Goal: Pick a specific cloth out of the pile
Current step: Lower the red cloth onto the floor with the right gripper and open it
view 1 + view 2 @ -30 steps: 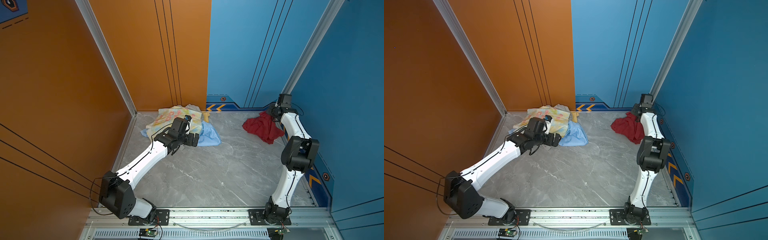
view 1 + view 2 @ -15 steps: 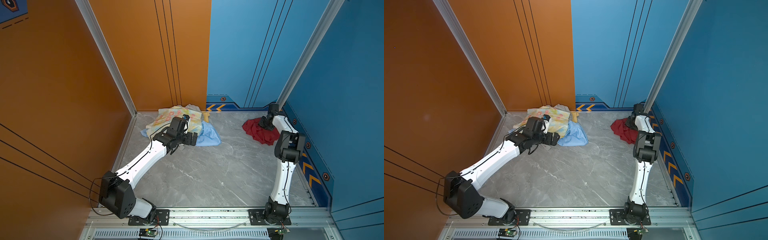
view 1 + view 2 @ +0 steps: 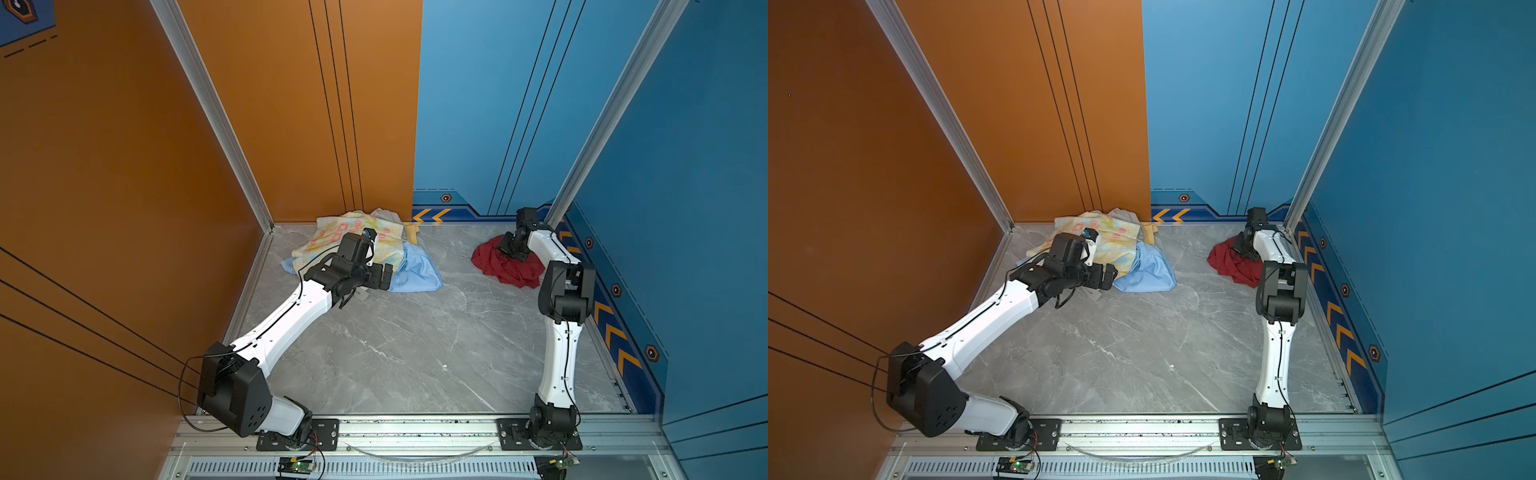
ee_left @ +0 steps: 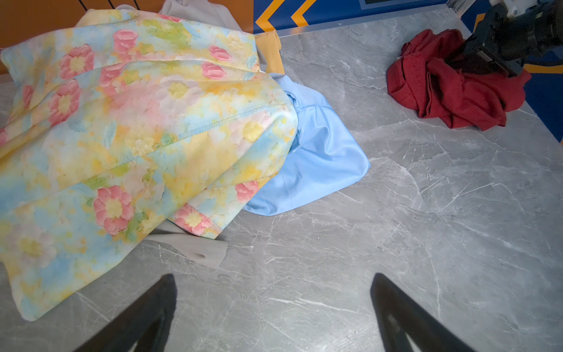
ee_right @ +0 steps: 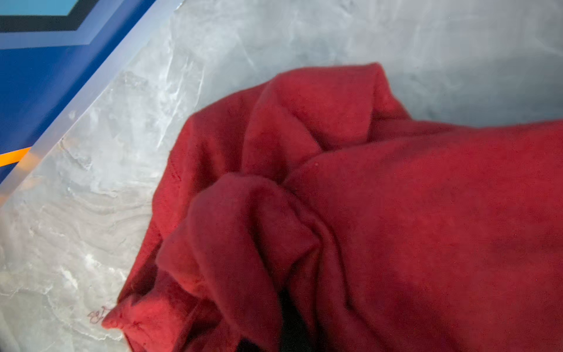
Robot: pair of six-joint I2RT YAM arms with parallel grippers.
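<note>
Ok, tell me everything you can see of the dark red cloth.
The plain dark red cloth is soft, fleecy-looking, unpatterned fabric, crumpled in a heap, hem showing. It lies on the grey marbled table at far right, apart from the floral fabric pile. The right gripper is shut in its folds, fingers hidden.

**Even light up top, soft focus up close**

Both top views are bright, sharp and evenly lit from above, with only faint shadows on the marble floor point(image 3: 415, 353). From my left wrist, my fingers point(image 4: 149, 314) are dark, blurred wedges, and the picture bows toward its edges. From my right wrist, the cloth point(image 5: 396, 213) fills much of the frame, soft-focused and darkening in its folds.
</note>
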